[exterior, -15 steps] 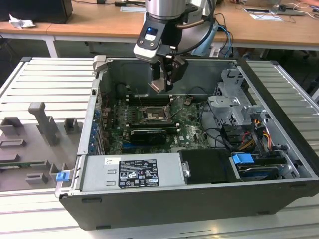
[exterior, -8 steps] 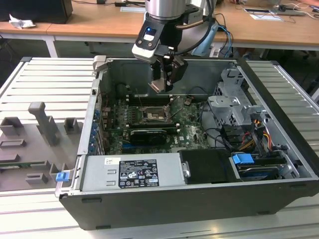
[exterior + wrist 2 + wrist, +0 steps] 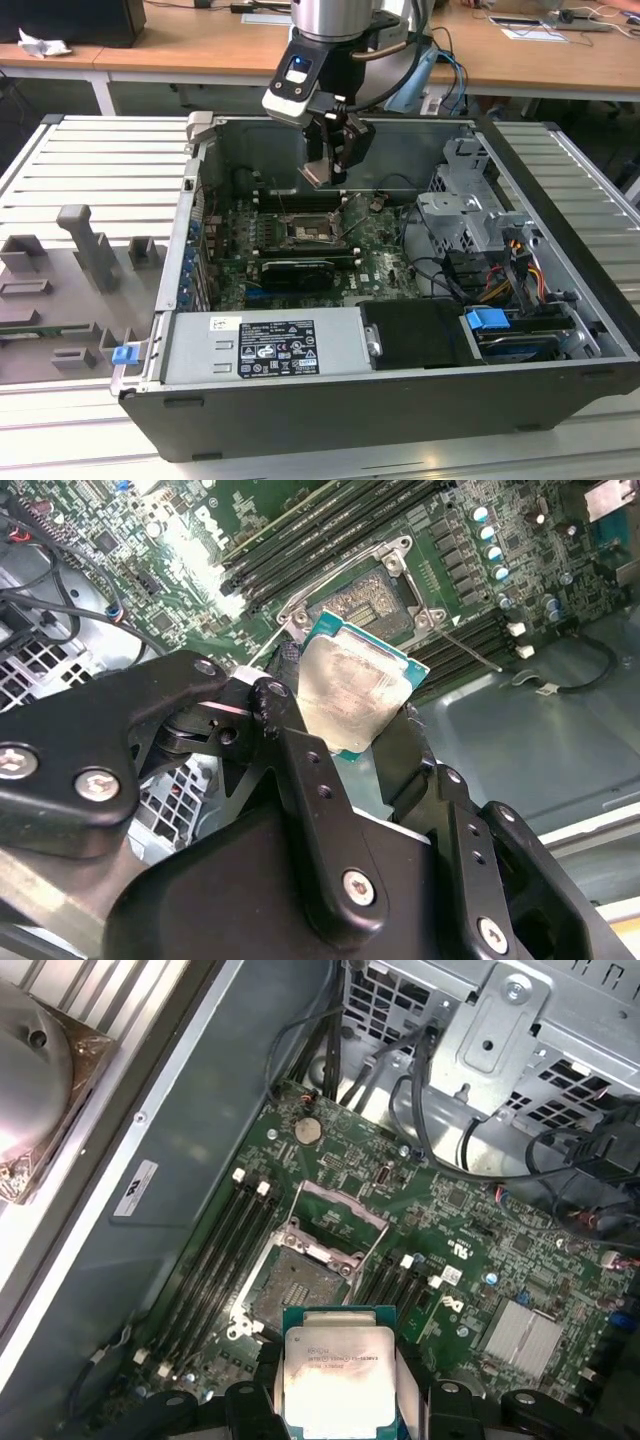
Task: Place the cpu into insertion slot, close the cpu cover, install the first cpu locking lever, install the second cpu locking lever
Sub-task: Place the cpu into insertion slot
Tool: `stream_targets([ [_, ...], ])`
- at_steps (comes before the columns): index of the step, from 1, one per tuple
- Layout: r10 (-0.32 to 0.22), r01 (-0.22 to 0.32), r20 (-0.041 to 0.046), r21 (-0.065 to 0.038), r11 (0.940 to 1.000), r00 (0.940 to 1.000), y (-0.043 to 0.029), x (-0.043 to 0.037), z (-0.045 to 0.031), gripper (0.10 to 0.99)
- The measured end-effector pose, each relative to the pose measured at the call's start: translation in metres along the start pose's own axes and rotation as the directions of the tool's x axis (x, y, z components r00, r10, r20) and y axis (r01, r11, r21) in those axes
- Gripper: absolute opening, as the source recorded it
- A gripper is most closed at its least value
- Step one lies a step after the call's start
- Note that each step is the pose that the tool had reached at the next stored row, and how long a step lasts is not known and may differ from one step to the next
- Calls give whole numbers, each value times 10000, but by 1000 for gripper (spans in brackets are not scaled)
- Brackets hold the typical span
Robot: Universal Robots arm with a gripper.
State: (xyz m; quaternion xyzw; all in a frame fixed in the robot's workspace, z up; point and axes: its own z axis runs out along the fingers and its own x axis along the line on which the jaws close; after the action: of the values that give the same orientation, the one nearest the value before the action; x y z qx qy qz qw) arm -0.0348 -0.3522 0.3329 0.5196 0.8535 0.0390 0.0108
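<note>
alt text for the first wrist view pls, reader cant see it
The gripper holds the cpu, metal face toward the camera, above a green motherboard inside an open computer case. Beyond it sits the insertion slot, uncovered, its cpu cover flipped open.

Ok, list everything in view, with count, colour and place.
computer case: one, dark grey, open on the slatted table
motherboard: one, green, inside the case
insertion slot: one, dark with silvery rim, mid-board, empty
cpu cover: one, silvery, flipped open at the slot's edge
memory slots: several, black, flanking the slot
power supply: one, silver, inside the case
drive cage: one, silvery, exterior view's right
fixture blocks: several, grey, exterior view's left
cpu: one, silver-tan, held above the board
hand: one, black, shut on the cpu
</note>
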Motion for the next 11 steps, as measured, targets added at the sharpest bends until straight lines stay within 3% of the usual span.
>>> stream_targets([
  [11,401,-401,31,-9,9992,9992,-3,-1,42,537],
])
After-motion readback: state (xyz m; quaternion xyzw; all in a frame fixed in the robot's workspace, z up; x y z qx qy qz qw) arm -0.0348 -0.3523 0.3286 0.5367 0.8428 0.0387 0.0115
